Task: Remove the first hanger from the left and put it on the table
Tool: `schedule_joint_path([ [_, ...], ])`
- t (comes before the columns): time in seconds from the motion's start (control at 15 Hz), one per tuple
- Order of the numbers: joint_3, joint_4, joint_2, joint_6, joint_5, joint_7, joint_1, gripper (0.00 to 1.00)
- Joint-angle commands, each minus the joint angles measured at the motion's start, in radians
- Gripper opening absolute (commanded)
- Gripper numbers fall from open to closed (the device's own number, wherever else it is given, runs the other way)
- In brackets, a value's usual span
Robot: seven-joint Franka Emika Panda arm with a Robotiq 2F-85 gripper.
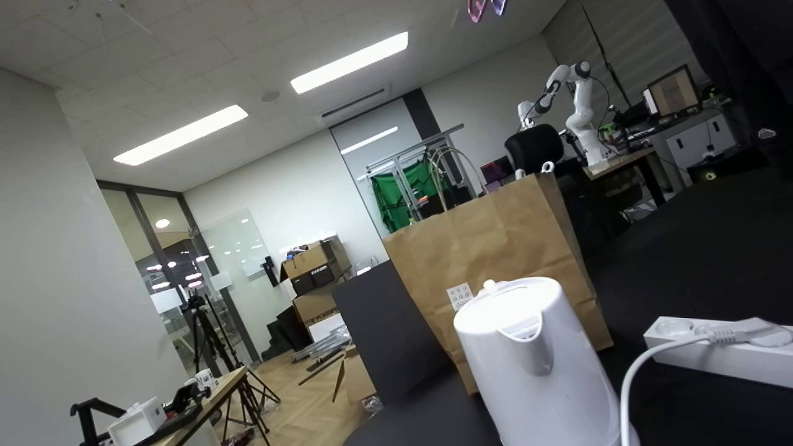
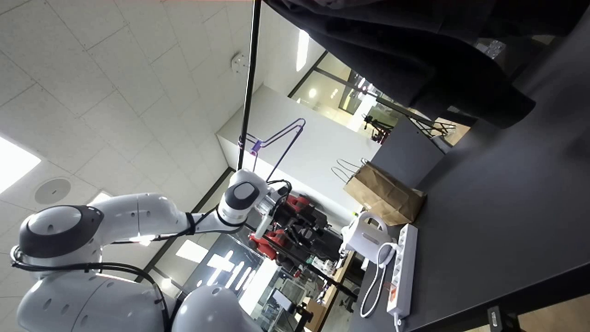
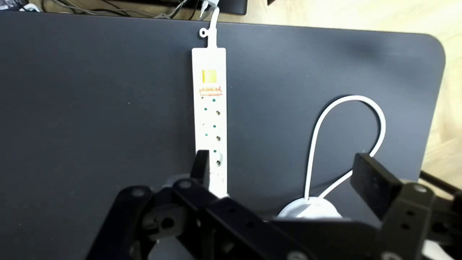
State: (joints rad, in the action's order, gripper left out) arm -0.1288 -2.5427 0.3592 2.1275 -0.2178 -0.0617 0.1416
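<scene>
A thin pink hanger (image 1: pixel 476 11) shows only as a tip at the top edge in an exterior view. A purple hanger tip (image 1: pixel 499 6) is just right of it. In an exterior view a purple-to-pink hanger outline (image 2: pixel 256 147) hangs by the black rod (image 2: pixel 249 83); whether two overlap there I cannot tell. The black table (image 2: pixel 488 207) also fills the wrist view (image 3: pixel 108 90). My gripper (image 3: pixel 282 160) is open with nothing between its fingers, above the table. In an exterior view the gripper (image 2: pixel 329 240) appears near the kettle, away from the hanger outline.
A white kettle (image 1: pixel 539 365), a brown paper bag (image 1: pixel 489 248) and a white power strip (image 3: pixel 211 122) stand on the table. The kettle's white cord (image 3: pixel 382 126) loops on the tabletop. A black garment (image 2: pixel 415 60) hangs over the table.
</scene>
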Motion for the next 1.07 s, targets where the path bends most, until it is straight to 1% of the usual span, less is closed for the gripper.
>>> schedule_joint_path([
  [0.0,-0.004,-0.023,0.122,-0.098,-0.024,0.053,0.05,1.0],
  [0.4,-0.005,0.017,0.264,-0.24,-0.015,0.112,0.098,1.0],
  [0.67,0.004,0.057,0.313,-0.311,-0.024,0.159,0.113,1.0],
  [0.87,-0.005,0.093,0.333,-0.338,-0.029,0.142,0.104,1.0],
  [1.0,-0.013,0.137,0.328,-0.376,-0.027,0.1,0.09,1.0],
])
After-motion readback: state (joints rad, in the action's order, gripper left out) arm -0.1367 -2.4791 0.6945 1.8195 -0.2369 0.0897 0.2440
